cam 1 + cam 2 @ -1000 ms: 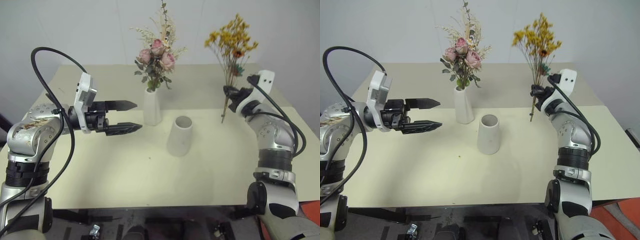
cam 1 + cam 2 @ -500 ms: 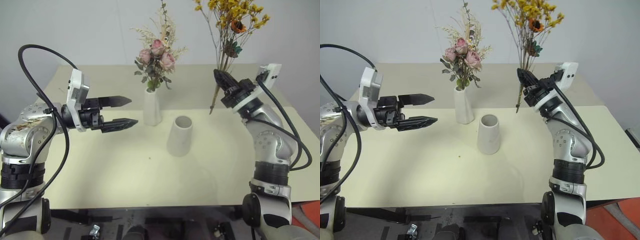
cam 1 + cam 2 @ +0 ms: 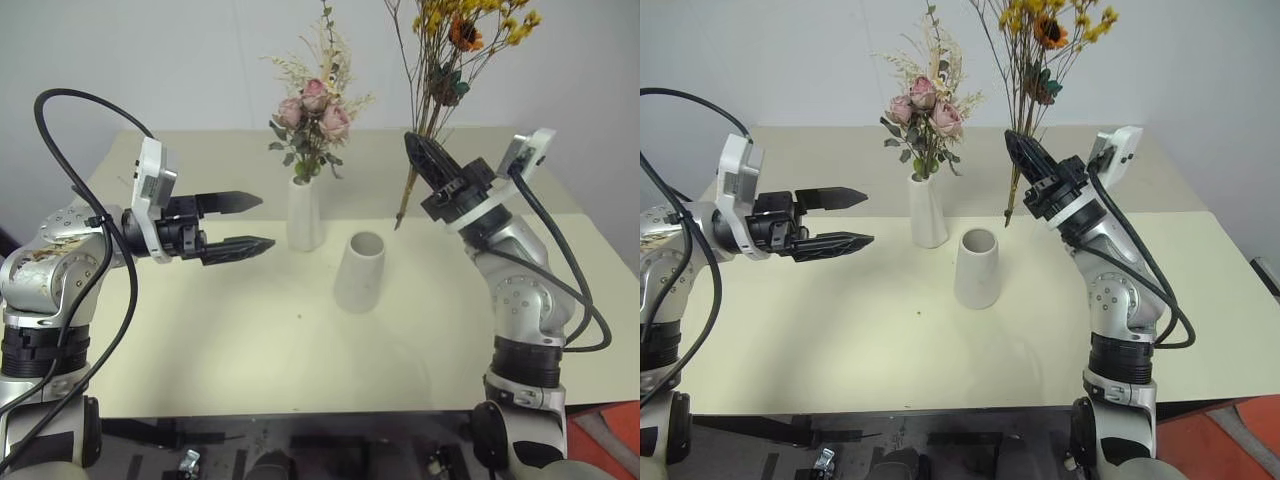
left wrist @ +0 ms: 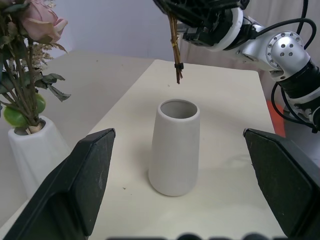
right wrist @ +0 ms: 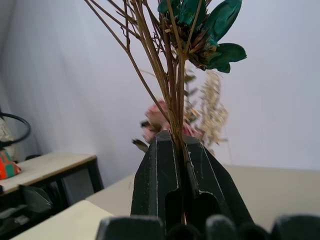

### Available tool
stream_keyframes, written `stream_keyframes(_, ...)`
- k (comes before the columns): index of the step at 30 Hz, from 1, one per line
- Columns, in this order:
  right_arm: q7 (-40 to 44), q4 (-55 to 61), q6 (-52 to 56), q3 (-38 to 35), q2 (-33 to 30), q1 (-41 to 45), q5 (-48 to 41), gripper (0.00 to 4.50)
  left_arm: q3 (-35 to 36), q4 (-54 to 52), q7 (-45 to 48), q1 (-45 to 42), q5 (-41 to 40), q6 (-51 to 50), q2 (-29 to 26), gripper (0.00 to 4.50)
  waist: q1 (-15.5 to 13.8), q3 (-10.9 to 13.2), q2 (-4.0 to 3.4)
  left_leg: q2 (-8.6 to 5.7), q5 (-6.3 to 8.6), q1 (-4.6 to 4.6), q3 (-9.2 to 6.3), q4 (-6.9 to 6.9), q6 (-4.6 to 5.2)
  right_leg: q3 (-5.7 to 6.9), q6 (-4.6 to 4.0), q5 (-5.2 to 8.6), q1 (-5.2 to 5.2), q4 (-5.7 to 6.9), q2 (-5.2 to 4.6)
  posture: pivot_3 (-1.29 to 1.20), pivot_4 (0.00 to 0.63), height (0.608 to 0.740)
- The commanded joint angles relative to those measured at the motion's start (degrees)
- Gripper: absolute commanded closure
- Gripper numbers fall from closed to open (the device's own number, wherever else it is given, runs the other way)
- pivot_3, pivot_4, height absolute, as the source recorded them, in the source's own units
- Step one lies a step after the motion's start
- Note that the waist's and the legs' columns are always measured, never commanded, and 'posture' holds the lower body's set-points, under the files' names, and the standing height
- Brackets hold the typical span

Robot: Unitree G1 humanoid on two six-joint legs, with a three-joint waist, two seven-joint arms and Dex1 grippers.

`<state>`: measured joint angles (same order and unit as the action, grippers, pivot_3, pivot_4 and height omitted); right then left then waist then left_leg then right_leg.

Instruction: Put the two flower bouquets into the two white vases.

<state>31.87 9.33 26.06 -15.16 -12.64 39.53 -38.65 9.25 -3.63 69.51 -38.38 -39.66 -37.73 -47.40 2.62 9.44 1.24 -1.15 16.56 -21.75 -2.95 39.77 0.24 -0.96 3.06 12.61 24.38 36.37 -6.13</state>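
The pale pink rose bouquet (image 3: 312,110) stands in the slim white vase (image 3: 304,215) at the table's middle. In front of it and to the right, the wider cone vase (image 3: 359,272) stands with nothing in it. My right gripper (image 3: 412,145) is shut on the stems of the yellow-orange bouquet (image 3: 455,35) and holds it nearly upright in the air. The stem ends (image 3: 400,220) hang above the table, behind and to the right of the cone vase. My left gripper (image 3: 268,221) is open and level, left of both vases, its fingers (image 4: 82,185) framing the cone vase (image 4: 175,147).
The beige table (image 3: 250,340) reaches to a white wall behind. Its right edge runs close past my right arm. A black cable (image 3: 80,110) loops over my left arm. Bare tabletop lies in front of the vases.
My right arm has swung left and up with the yellow-orange bouquet, tilting it upright and bringing the stem ends closer to the cone vase. The left gripper has stayed put.
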Motion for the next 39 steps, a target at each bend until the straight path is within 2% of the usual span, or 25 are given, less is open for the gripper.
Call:
stream_keyframes(1,0.10,3.56,-1.53,1.28,0.52,1.05,-1.87,4.44,0.52,0.10,0.56,-2.13,0.17,1.38,-0.72,0.00,-0.01,0.00,0.00,0.00,0.00,0.01,0.00,0.00,0.00,0.00,0.00,0.00,0.00,0.01,0.00,0.00,0.150,0.740)
stream_keyframes(12,0.53,1.69,-5.46,7.56,3.46,-2.17,2.23,4.44,0.43,0.59,1.17,-2.48,0.70,1.88,-0.67,0.00,0.01,0.01,-0.01,0.00,0.00,0.02,0.01,0.00,0.00,0.00,0.00,0.00,0.01,0.06,0.00,0.00,0.150,0.740)
stream_keyframes(23,3.18,-2.56,-9.46,9.91,2.54,-5.29,6.23,4.44,0.68,0.64,1.46,-2.26,1.05,1.85,-0.78,0.00,0.03,0.01,-0.02,0.00,0.00,0.05,0.01,-0.01,0.00,-0.01,0.00,0.00,0.01,0.07,0.00,0.00,0.150,0.740)
stream_keyframes(26,3.40,-2.10,-10.02,10.52,2.23,-6.23,7.23,3.73,0.69,0.70,1.56,-2.30,1.07,1.84,-0.84,0.00,0.00,0.01,-0.02,0.00,0.00,0.06,0.01,-0.01,0.00,0.00,0.00,0.00,0.00,0.08,0.00,0.00,0.150,0.740)
stream_keyframes(37,5.58,4.26,-10.83,11.41,-1.37,-12.89,7.69,0.15,0.36,0.71,1.64,-2.54,1.09,1.69,-0.57,0.00,-0.02,0.01,-0.02,0.00,0.00,0.05,0.00,0.00,0.00,-0.01,0.00,0.00,-0.01,0.07,0.00,0.00,0.150,0.740)
stream_keyframes(39,6.05,5.15,-10.56,10.95,-2.42,-13.67,7.19,0.03,0.29,0.80,1.66,-2.67,1.08,1.64,-0.53,0.00,-0.01,0.01,-0.02,0.00,0.01,0.08,0.01,0.00,0.01,-0.02,0.00,0.01,-0.02,0.08,0.00,0.00,0.150,0.740)
